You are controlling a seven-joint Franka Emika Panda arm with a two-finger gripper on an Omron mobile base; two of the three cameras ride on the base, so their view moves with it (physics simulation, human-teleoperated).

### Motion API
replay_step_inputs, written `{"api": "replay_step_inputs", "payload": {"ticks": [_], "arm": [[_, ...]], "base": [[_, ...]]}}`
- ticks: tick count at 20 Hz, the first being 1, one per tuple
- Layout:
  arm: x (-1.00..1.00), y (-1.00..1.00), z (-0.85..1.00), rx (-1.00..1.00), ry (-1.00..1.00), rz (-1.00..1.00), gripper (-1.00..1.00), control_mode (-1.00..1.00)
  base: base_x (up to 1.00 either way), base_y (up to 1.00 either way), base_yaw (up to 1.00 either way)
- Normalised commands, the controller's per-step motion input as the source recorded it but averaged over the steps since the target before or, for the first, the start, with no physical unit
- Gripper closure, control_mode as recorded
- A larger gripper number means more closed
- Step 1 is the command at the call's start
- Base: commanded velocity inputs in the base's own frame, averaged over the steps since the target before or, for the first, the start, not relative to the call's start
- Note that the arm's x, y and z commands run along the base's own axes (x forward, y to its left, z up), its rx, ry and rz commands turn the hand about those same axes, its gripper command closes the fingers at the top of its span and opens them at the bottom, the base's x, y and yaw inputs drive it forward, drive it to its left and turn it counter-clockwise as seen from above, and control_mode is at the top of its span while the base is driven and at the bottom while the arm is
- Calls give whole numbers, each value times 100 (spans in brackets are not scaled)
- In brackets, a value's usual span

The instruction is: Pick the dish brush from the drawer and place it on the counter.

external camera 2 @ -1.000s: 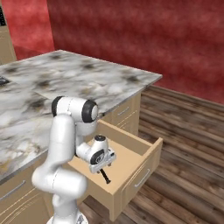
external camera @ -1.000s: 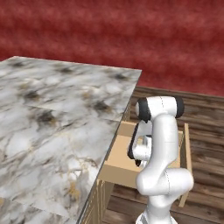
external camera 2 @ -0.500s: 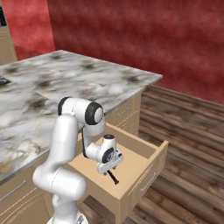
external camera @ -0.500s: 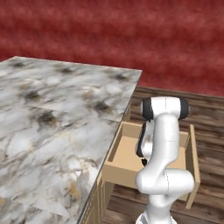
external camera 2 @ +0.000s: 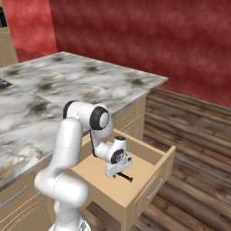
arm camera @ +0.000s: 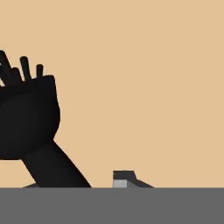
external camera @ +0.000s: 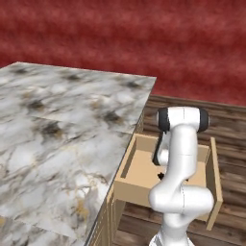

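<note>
- Dish brush: small, thin, black. Lies on the flat bottom of the drawer, lower centre of the right base view, its handle running out to the right from under the end effector. In the hand view it sits at the left of the frame, large and close: rounded head with short bristles at upper left, handle slanting down toward the bottom edge.
- Drawer: shallow light tan wooden box, pulled out from the cabinet front beneath the surface. Lower centre-right of the right base view; lower centre of the left base view, partly behind the arm. Its tan bottom forms the backdrop of the hand view.
- End effector: down inside the drawer, directly over the near end of the brush. One light fingertip shows at the bottom centre of the hand view, just right of the handle. Whether it is spread or pinching cannot be told.
- Arm: white with dark joints, bent over and reaching down into the drawer.
- Surface: white-grey marbled slab with dark veining, left half of the left base view, on tan cabinets.
- Floor: dark wooden planks, right of the right base view.
- Wall: red, across the top.
</note>
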Motion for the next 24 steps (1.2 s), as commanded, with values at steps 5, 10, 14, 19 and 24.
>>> {"api": "replay_step_inputs", "payload": {"ticks": [5, 10, 14, 19, 24], "arm": [[-34, -53, 72, 29, -14, -1, 100, -100], [-6, -7, 100, 16, -24, 0, 100, -100], [17, 58, 100, -3, -21, 4, 100, -100], [38, 83, 100, -16, -12, 11, 100, -100], [49, 94, 100, -17, -15, 20, 100, -100]], "base": [[0, 0, 0], [0, 0, 0], [0, 0, 0], [0, 0, 0], [0, 0, 0]]}}
